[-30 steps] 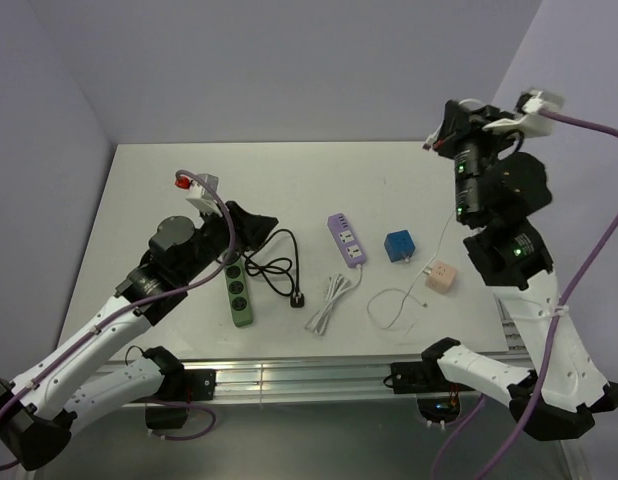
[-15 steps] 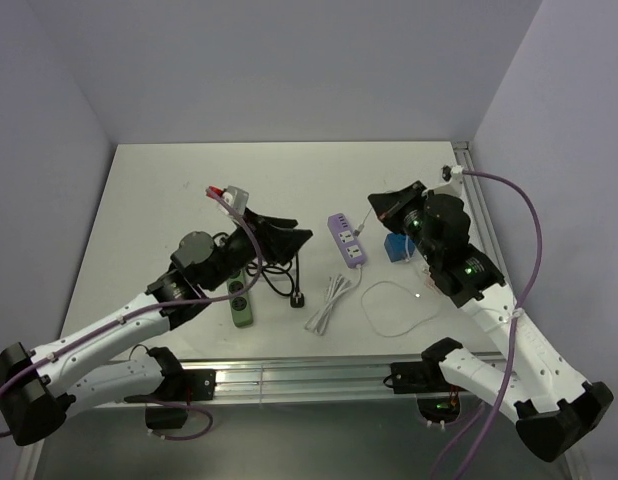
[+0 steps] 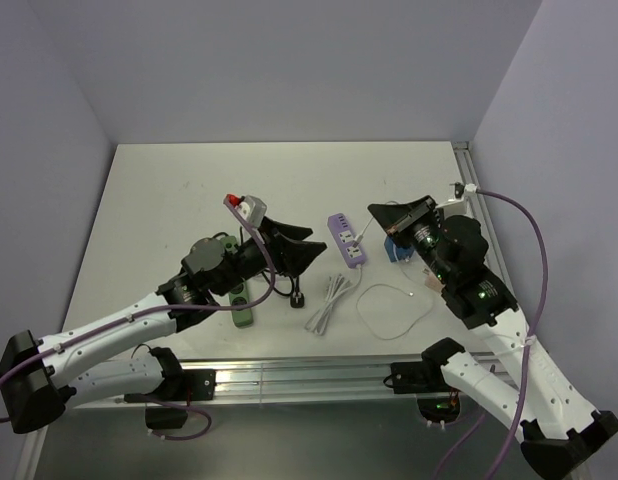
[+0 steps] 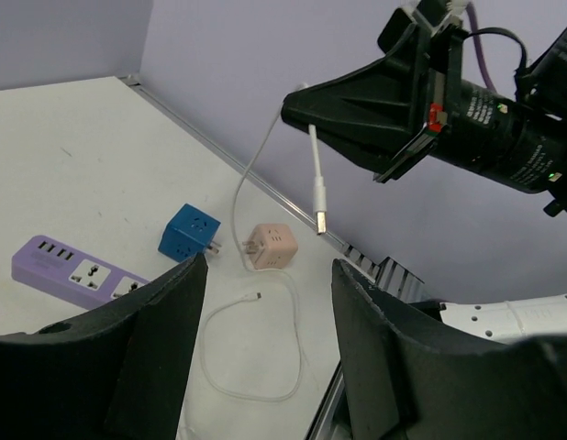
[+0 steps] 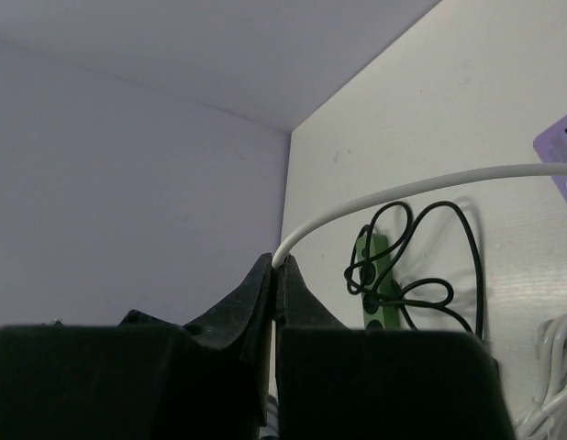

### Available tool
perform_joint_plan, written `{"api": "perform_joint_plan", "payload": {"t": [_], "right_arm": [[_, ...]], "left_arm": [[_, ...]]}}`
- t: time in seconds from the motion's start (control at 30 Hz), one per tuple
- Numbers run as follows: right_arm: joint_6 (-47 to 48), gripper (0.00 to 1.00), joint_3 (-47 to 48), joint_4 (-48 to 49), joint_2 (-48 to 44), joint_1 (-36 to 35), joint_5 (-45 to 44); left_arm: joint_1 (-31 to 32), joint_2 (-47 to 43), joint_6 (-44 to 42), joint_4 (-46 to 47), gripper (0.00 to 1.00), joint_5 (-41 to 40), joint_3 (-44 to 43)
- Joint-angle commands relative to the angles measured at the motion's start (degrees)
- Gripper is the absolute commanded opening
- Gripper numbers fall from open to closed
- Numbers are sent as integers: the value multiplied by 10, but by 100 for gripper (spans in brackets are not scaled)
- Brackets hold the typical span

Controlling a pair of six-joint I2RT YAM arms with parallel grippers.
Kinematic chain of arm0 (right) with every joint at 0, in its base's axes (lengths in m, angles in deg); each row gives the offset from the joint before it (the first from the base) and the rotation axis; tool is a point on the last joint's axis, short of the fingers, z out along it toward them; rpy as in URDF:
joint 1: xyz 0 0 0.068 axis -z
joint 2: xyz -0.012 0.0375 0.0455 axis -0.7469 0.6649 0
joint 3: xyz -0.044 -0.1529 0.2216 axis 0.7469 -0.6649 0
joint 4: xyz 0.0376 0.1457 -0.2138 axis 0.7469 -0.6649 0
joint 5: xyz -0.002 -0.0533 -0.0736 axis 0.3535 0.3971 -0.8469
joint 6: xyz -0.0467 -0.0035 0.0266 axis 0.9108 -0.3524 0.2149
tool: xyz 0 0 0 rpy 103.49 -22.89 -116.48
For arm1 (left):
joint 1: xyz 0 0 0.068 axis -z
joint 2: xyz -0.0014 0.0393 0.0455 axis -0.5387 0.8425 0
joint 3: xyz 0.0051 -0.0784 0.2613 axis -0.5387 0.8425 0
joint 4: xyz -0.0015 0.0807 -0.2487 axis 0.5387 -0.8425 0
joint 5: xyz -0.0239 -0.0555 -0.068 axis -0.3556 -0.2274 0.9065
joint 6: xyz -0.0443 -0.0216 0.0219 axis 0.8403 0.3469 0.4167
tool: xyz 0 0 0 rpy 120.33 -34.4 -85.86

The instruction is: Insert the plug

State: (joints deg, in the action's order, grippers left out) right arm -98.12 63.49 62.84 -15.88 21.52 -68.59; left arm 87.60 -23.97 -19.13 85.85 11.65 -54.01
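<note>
The blue plug (image 4: 187, 234) sits on the table next to a pink cube adapter (image 4: 270, 247). In the top view only a blue sliver (image 3: 391, 247) shows behind my right arm. My right gripper (image 3: 374, 212) is shut on a white USB cable (image 4: 317, 174) and holds it above the table. The cable's metal connector hangs below the jaws. The grip also shows in the right wrist view (image 5: 277, 266). My left gripper (image 3: 314, 240) is open and empty, left of the purple power strip (image 3: 346, 238), pointing toward the right gripper (image 4: 288, 108).
The green power strip (image 3: 241, 300) lies under my left arm with its black cord (image 5: 407, 247) coiled beside it. A bundled white cable (image 3: 329, 298) and the held cable's loose loop (image 3: 389, 310) lie near the front edge. A metal rail (image 3: 469, 165) runs along the table's right side.
My right arm came down from high at the right and now holds the white cable over the blue plug. My left gripper moved right toward the purple strip.
</note>
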Motion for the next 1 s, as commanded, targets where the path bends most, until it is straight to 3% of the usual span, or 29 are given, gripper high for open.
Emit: {"api": "perform_joint_plan", "payload": {"t": [0.0,0.5,0.97], "right_arm": [[-25,0,-16,30,-3,-2,22],[-48,0,-26,44,-8,-2,37],[-53,0,-30,44,-18,-2,32]], "left_arm": [[5,11,-7,50,63,25,-10],[41,101,-12,105,63,20,-44],[42,139,3,92,51,17,-70]]}}
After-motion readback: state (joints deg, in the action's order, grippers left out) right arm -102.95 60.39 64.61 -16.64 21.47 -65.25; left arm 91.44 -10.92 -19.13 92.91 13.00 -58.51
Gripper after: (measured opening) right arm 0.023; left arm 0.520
